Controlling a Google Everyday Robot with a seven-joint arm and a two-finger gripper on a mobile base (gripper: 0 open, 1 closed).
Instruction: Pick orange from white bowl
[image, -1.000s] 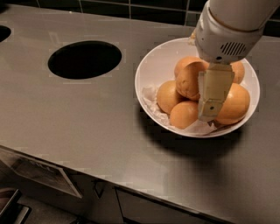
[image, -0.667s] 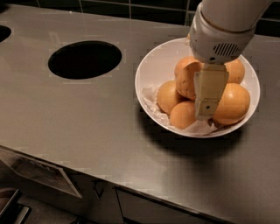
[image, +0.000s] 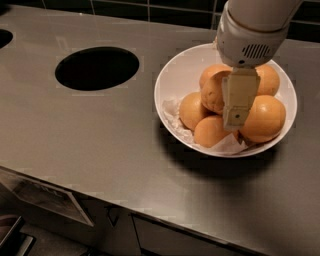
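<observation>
the gripper (image: 235, 117) hangs down into the white bowl (image: 179, 70) on the right of the steel countertop (image: 75, 145), its pale lower part lying across the middle of the fruit pile. the orange (image: 212, 94), the duller, dimpled one sitting on top of the heap, lies touching or just beside that pale part on its left in the camera view, so any grasp seems to turn on this fruit and not on the big glossy orange (image: 266, 117) to the right or the two lower oranges (image: 192, 111) at the front. being round, it has no long axis to line up with (only its height on the pile matters). whether the gripper is spread or pressed onto the fruit cannot be told: its far side is hidden behind its own body. crumpled paper (image: 172, 111) lines the bowl under the fruit. the dark round hole (image: 97, 67) lies well apart to the left. my guess is that a straight lift comes next, with neighbours likely to roll.
</observation>
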